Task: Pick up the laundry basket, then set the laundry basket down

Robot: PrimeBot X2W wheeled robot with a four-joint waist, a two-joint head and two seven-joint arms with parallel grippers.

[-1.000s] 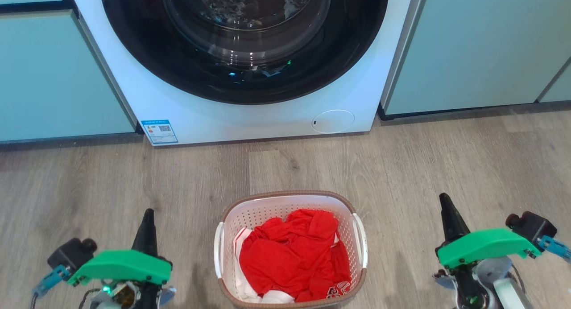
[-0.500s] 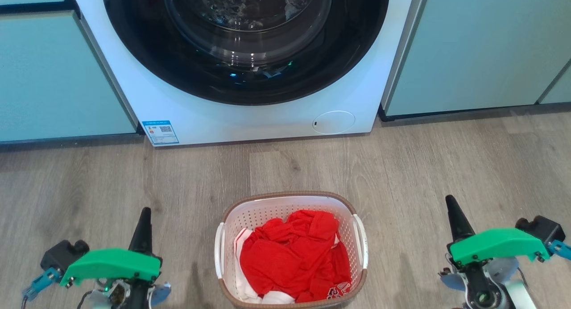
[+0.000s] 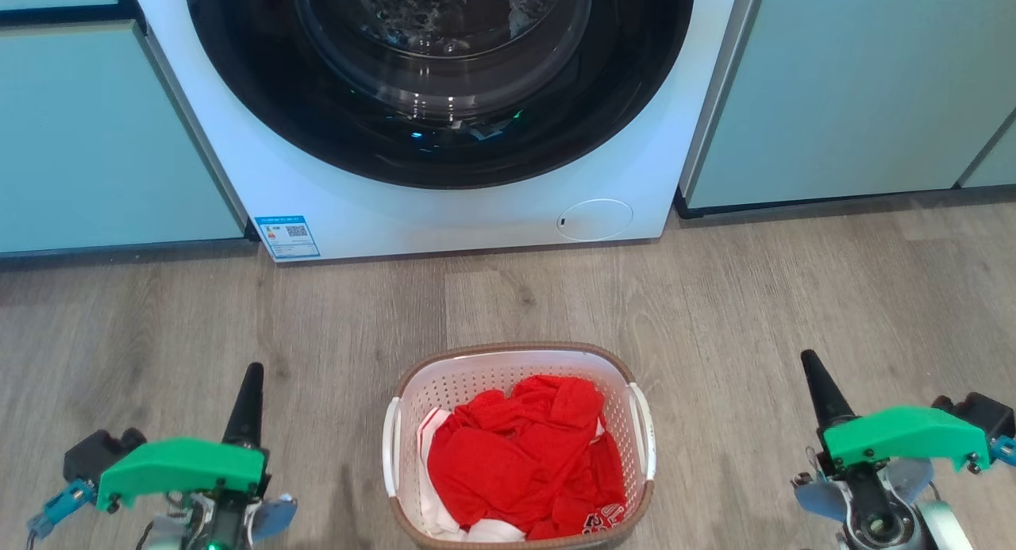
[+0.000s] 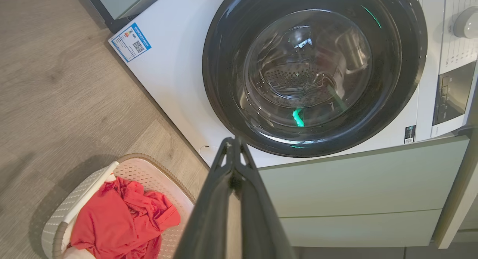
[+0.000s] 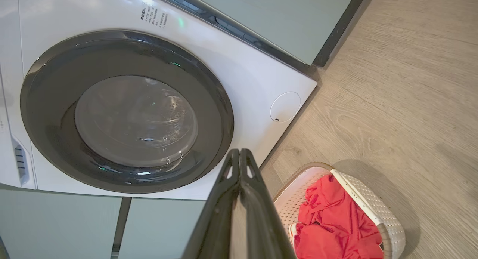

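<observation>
Grey-brown wood-look floor (image 3: pixel 714 296) runs up to a white front-loading washing machine (image 3: pixel 444 213) set between pale teal cabinets (image 3: pixel 833 82). On the floor, in front of the machine's dark round door (image 3: pixel 444 74), the laundry basket (image 3: pixel 476 375) stands upright, with its brown rim on top and a white handle (image 3: pixel 389 447) on each short side. Red clothing (image 3: pixel 524 447) lies heaped inside it, with some white fabric underneath.

The left end effector (image 3: pixel 252 375) hangs well to the basket's left and the right end effector (image 3: pixel 811 363) well to its right. Both are apart from the handles, touch nothing and point toward the machine. The basket sits between them, near the bottom middle of the head view.

In the left wrist view the left end effector (image 4: pixel 233 143) has its two dark fingers pressed together with nothing between them, and the basket (image 4: pixel 149 171) lies at lower left. In the right wrist view the right end effector (image 5: pixel 239 153) is likewise tight together and empty, with the basket (image 5: pixel 392 221) at lower right.
</observation>
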